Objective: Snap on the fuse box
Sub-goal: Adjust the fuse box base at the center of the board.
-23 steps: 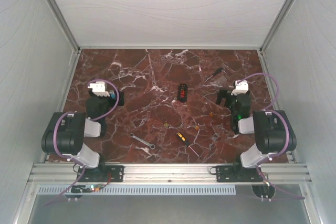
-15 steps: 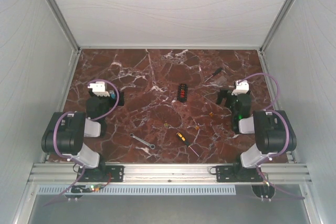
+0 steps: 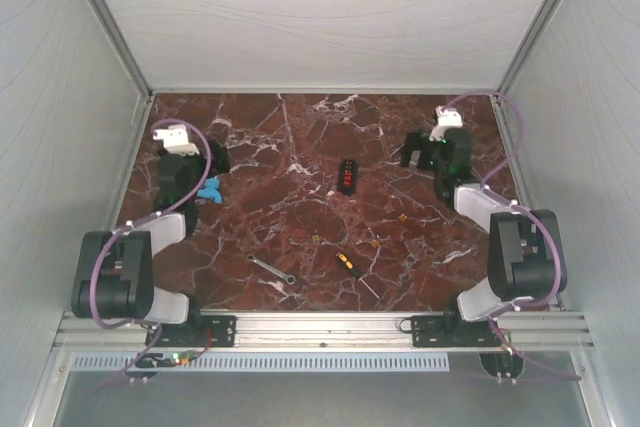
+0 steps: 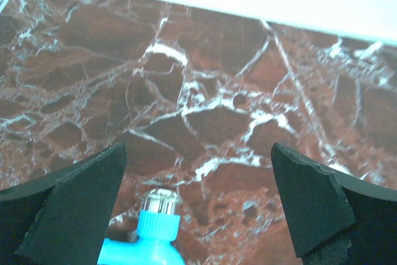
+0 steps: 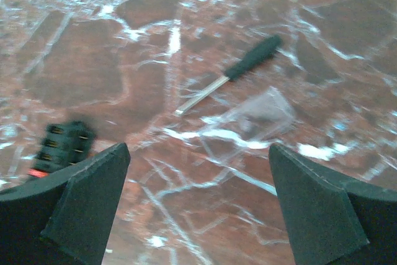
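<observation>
The fuse box (image 3: 347,176), a small black block with red and orange fuses, lies at the table's middle; in the right wrist view the fuse box (image 5: 61,147) is blurred at the left edge. A clear plastic piece (image 5: 254,119), perhaps its cover, lies ahead of my right gripper (image 5: 198,148), which is open and empty. From above, the right gripper (image 3: 412,147) hangs to the right of the fuse box and a little beyond it. My left gripper (image 4: 197,150) is open over bare marble. It shows from above as the left gripper (image 3: 215,159) at the far left, well apart from the box.
A blue tool with a silver tip (image 4: 152,231) lies low between the left fingers (image 4: 93,197). A black-handled screwdriver (image 5: 248,63) lies beyond the clear piece. A yellow-and-black screwdriver (image 3: 350,267), a silver wrench (image 3: 270,268) and small orange bits (image 3: 402,217) lie nearer the bases. White walls enclose the table.
Both arms have stretched away from their bases toward the far part of the table. The left arm's move uncovered the blue tool. Both grippers stayed open.
</observation>
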`<state>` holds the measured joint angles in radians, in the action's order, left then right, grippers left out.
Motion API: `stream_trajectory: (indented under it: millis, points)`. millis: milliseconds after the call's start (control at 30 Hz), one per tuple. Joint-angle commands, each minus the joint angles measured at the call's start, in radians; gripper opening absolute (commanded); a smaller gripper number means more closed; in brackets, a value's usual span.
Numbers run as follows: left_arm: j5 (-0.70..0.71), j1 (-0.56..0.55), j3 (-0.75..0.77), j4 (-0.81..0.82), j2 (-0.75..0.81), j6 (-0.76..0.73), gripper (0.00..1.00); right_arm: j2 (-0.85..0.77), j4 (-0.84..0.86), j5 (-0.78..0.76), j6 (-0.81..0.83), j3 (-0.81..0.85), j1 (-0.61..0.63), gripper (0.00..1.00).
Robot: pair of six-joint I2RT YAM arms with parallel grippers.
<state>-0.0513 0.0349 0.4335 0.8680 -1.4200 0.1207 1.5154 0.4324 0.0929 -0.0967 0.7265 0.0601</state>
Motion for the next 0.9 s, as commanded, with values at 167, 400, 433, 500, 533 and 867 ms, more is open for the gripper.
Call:
stream_trajectory:
  millis: [167,400,433,500,533,867]
  points:
    - [-0.065,0.034,0.239,-0.44,0.036,0.456,1.0,0.188,-0.434,-0.143,-0.128,0.354,0.298,0.94]
    - [-0.269,0.024,0.2,-0.403,0.035,0.682,1.0,0.319,-0.527,-0.124,-0.241,0.476,0.413,0.92]
    - [-0.27,0.013,0.195,-0.411,0.035,0.695,1.0,0.336,-0.539,-0.132,-0.25,0.489,0.425,0.92]
    - [-0.269,-0.011,0.182,-0.416,0.036,0.715,1.0,0.361,-0.561,-0.149,-0.268,0.508,0.442,0.89]
    - [-0.27,-0.025,0.174,-0.411,0.036,0.726,1.0,0.369,-0.567,-0.153,-0.275,0.512,0.448,0.88]
    - [-0.238,-0.138,0.17,-0.461,0.013,0.688,0.99,0.393,-0.529,-0.023,-0.284,0.489,0.524,0.81]
